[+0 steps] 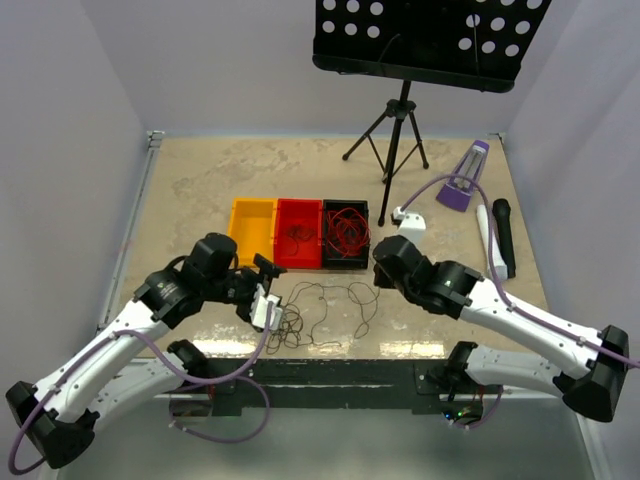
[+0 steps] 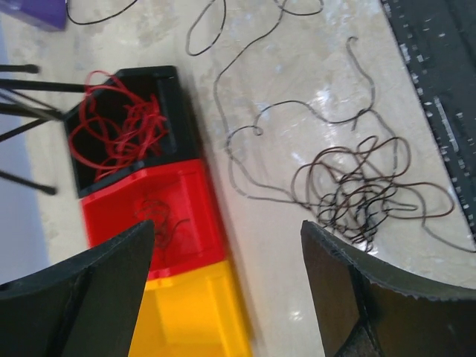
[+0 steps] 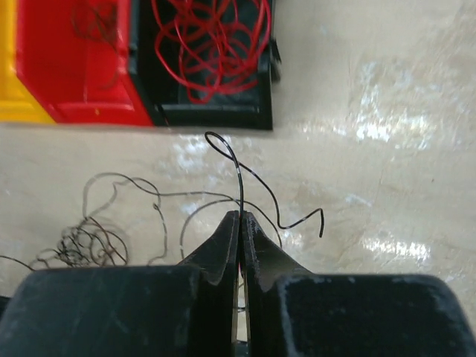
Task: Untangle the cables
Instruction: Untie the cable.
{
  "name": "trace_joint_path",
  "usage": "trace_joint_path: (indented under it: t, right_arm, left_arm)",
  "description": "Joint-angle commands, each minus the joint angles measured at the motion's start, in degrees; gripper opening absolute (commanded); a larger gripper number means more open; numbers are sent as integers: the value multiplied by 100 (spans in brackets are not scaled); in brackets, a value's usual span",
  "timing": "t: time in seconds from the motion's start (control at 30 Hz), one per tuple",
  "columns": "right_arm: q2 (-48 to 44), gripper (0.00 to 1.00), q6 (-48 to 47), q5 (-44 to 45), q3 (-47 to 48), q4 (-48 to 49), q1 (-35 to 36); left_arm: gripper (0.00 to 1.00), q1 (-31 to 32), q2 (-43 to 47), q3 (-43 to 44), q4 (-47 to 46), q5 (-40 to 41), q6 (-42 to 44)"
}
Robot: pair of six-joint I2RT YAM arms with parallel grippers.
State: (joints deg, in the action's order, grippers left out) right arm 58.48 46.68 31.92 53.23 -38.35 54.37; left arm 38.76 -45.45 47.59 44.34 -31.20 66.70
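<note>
The right gripper (image 3: 240, 219) is pressed closed, its two fingers pinching one thin dark cable (image 3: 241, 186). That cable arcs up from the tips toward the centre of the right wrist view, and a strand curls off to the right. The left gripper (image 2: 227, 245) sits at the bottom of the left wrist view, its two fingers wide apart with nothing between them.

Right of it in that view lies one knot of dark cables (image 2: 357, 197), string-thin and curly, flat on the table (image 1: 200, 180). Loose loops trail from the knot toward the top of the frame. How many strands make it up cannot be counted. In the overhead view this knot sits at lower centre, between the two grippers.

Three bins stand touching in a row at the centre of the overhead view. The yellow bin (image 1: 250, 230) is leftmost. The red bin (image 1: 298, 205) holds a small clump of dark wire (image 1: 297, 235). The black bin (image 1: 345, 266) holds a bundle of bright red cables (image 1: 347, 230), looped loosely over each other.
</note>
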Motion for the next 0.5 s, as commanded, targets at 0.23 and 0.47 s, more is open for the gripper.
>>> trace_joint_path:
  t: [0.23, 0.47]
  right_arm:
    - [664, 47, -280, -1082, -657, 1364, 65]
    - [1552, 51, -1142, -1495, -375, 2146, 83]
  left_arm:
    - [79, 17, -324, -1041, -752, -651, 299]
    - [77, 8, -157, -1112, -698, -554, 484]
